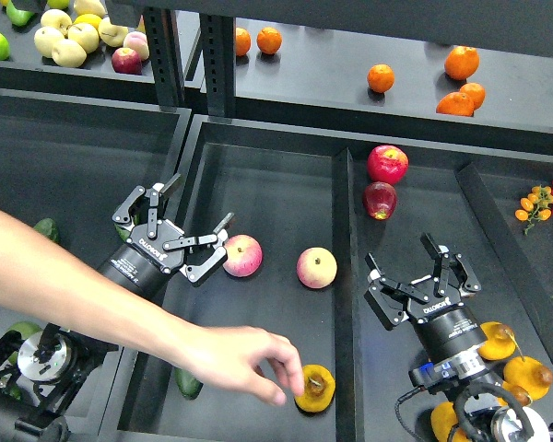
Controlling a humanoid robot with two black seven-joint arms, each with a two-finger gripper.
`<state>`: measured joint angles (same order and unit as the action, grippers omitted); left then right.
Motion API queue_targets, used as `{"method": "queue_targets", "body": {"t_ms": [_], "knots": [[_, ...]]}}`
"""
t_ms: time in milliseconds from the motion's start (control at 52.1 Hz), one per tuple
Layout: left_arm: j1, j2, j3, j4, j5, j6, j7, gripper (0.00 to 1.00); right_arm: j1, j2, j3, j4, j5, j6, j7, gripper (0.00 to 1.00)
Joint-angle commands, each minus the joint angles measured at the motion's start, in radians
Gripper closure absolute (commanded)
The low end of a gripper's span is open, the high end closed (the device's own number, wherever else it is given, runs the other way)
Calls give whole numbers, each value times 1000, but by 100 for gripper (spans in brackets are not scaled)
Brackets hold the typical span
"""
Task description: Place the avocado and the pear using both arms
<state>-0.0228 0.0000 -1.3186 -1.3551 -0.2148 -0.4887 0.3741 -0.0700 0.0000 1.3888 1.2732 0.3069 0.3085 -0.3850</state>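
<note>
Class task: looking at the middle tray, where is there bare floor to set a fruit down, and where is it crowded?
Free: the far half of the middle tray, between its back wall and the two apples. Crowded: the near end, where a person's hand touches the pear, an avocado lies at the left wall, and the left pincer reaches in beside the apples.

The pear (315,388) is a rounded yellow-orange fruit with a dark brown hollow facing up, lying on the black tray floor at the bottom centre of the frame, its left side partly covered by fingertips. The avocado (189,382) is dark green and elongated with dull skin, lying in the lower left-centre of the frame, its upper part hidden so only its lower end shows.
</note>
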Motion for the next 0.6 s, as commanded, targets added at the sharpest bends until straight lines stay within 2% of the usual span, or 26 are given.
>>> {"method": "queue_targets", "body": {"t_ms": [0, 269, 576], "knots": [[20, 0, 22, -7, -3, 0, 12, 1, -19, 0, 3, 6, 0, 0, 0, 0], [96, 0, 56, -29, -2, 0, 14, 1, -45, 0, 3, 6, 0, 0, 0, 0], [101, 0, 50, -29, -6, 0, 8, 1, -60, 0, -1, 9, 0, 4, 0, 0]]}}
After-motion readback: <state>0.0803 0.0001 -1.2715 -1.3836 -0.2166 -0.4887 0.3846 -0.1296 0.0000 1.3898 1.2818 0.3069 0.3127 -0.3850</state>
